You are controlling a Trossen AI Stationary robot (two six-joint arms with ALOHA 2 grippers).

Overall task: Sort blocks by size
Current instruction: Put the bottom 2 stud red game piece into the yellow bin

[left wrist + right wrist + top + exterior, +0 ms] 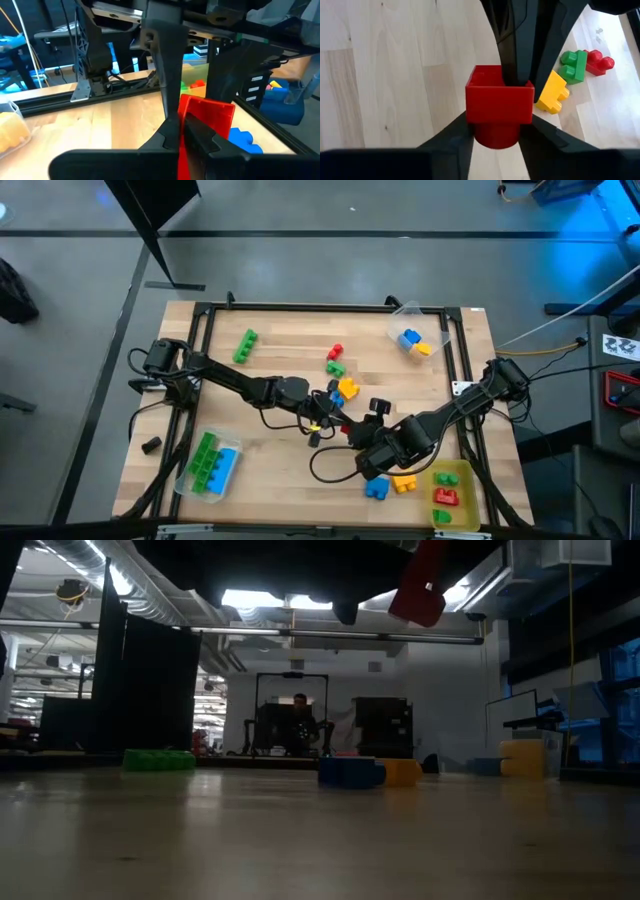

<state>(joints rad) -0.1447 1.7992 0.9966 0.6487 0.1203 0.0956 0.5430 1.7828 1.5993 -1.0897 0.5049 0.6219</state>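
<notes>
Dim backlit low view, possibly blurred, bright overhead

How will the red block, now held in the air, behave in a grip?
The red block looks like hollow moulded plastic, so it is probably light and stiff. Its smooth walls may slip. The right gripper pinches only its round stud, so it might twist.

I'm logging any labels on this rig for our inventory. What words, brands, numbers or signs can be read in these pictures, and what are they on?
None can be read.
White marks on the dark arm part in the left wrist view: too blurred to read.
Black-and-white patterned card at the right edge of the high view: too small to make out.
The blocks, such as the red block, show no lettering.
</notes>
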